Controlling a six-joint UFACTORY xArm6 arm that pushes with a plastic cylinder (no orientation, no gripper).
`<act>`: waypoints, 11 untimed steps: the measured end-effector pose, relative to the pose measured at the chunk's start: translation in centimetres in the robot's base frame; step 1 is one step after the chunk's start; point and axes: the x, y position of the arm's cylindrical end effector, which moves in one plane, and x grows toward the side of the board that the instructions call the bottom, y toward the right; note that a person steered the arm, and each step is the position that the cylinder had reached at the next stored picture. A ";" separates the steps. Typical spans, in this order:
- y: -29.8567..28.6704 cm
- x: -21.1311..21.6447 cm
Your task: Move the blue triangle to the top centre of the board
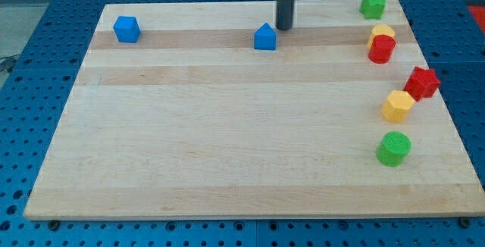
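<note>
Blue triangle point(264, 37) on pale wood; my tip point(283, 28) just beside (no pincer visible).

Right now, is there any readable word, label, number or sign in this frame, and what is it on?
None: no text, label, number or sign can be read anywhere.
The board is bare wood.
The blocks, such as the blue triangle and blue cube, show plain coloured faces.
My tip, just to the view's right of the blue triangle and a little above it, is plain dark, with no marking.
</note>
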 end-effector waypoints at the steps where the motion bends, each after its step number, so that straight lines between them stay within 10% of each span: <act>1: 3.0 5.3; 3: 0.2 10.8; 9: -6.4 -0.5; 11: -2.3 4.5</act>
